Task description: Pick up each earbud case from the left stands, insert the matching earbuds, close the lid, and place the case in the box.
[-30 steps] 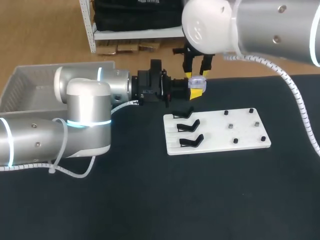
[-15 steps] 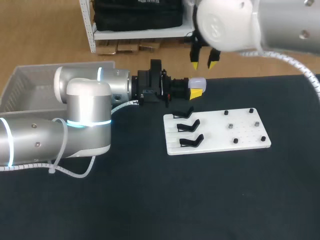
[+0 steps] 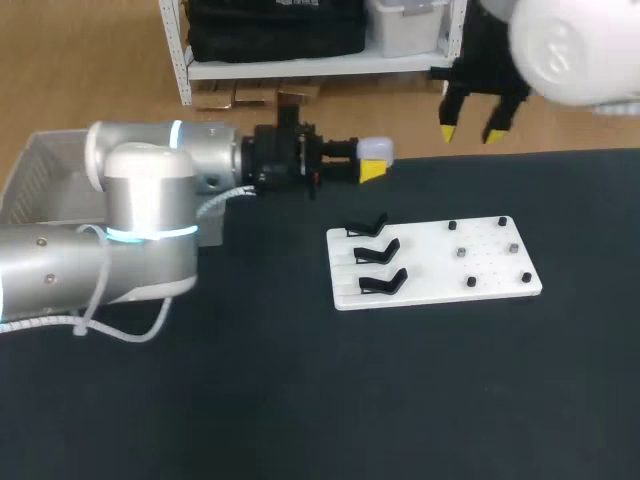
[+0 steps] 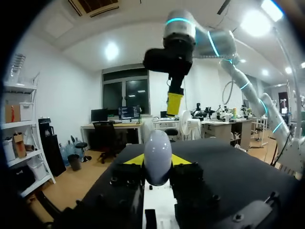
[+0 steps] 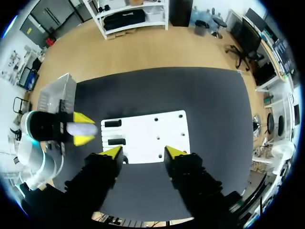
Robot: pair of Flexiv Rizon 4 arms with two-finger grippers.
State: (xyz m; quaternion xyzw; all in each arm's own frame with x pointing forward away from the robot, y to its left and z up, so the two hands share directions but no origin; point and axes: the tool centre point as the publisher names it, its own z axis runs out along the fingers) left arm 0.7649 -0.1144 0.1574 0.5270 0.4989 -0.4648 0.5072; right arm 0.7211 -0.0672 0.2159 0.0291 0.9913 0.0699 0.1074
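Overhead, the head view showed the left gripper [image 3: 372, 161] pinching the earbud case [image 3: 377, 149] between its yellow tips, held in the air near the far edge of the table [image 3: 300, 400], beyond the white board [image 3: 440, 275]. The right gripper [image 3: 470, 129] hung well apart from it, fingers spread and empty. The three black stands [image 3: 378, 252] at the board's left end carried no case. The box [image 3: 45, 175] lay at the far left, behind the left arm. On this evidence the step in hand was delivery. The next move called for swinging the left arm across to the box and releasing the case inside it. The left wrist view added detail the head view could not resolve: the case [image 4: 157, 155] sat as one smooth rounded body with no raised lid, so the lid was probably shut. The right wrist view too showed plainly the gap between the right gripper [image 5: 142, 152] tips. It also showed the case [image 5: 80, 129] just off the board's [image 5: 152, 131] stand end, with the box [image 5: 55, 95] further off on that side. Whether any earbuds lay on the board was too small to tell.
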